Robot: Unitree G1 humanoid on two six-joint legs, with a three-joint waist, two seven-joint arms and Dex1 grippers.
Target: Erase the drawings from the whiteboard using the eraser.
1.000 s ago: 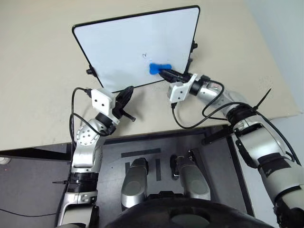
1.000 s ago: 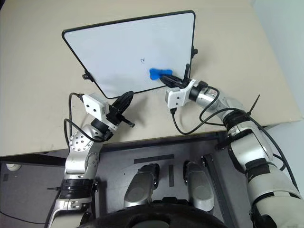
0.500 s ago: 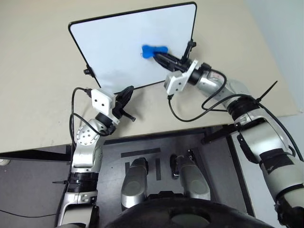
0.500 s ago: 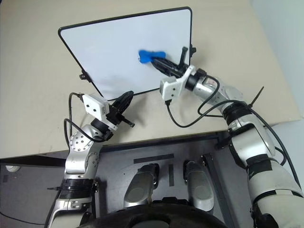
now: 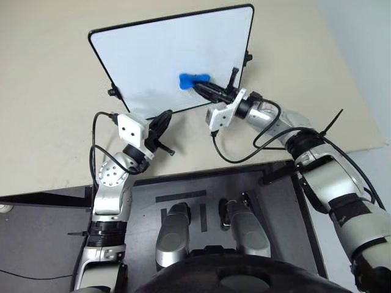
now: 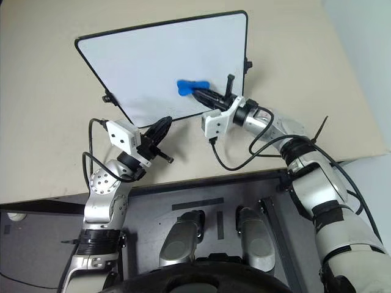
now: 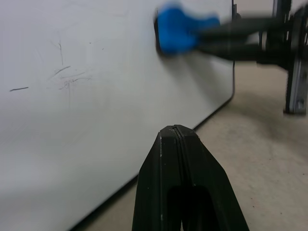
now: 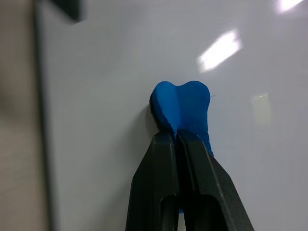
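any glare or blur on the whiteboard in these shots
Right wrist view: bright patches of reflected light sit on the large white black-framed whiteboard above the small blue bone-shaped eraser. Left wrist view: the eraser and the right gripper holding it look soft and smeared. Eye views: the board is evenly lit, no glare.
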